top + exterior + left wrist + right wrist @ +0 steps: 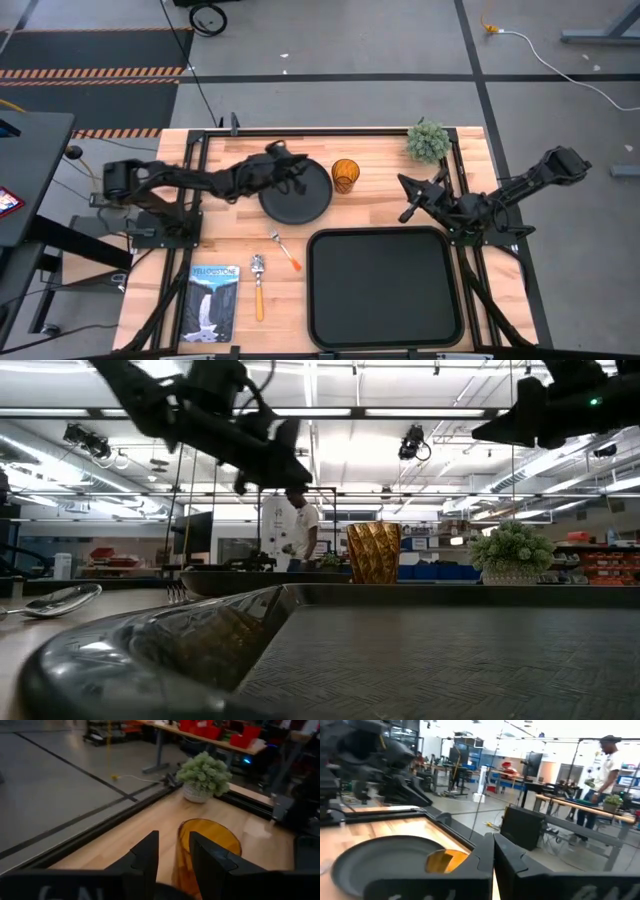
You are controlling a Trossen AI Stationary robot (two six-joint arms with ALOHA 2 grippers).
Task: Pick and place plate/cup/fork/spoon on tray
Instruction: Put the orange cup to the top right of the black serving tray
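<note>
The round black plate (300, 205) lies flat on the table's far middle. The amber cup (345, 175) stands upright just right of it. The fork (285, 250) and the spoon (258, 285) lie on the wood, left of the black tray (312, 290). My left gripper (300, 172) hovers open above the plate's far part. In the left wrist view (174, 855) its fingers point toward the cup (210, 845). My right gripper (405, 197) is shut and empty, in the air right of the cup, and faces the plate (380, 860).
A small potted plant (428, 142) stands at the far right of the table. A Yellowstone book (213, 300) lies at the near left. A black frame rail runs round the tabletop. A person stands in the room beyond the table (300, 530).
</note>
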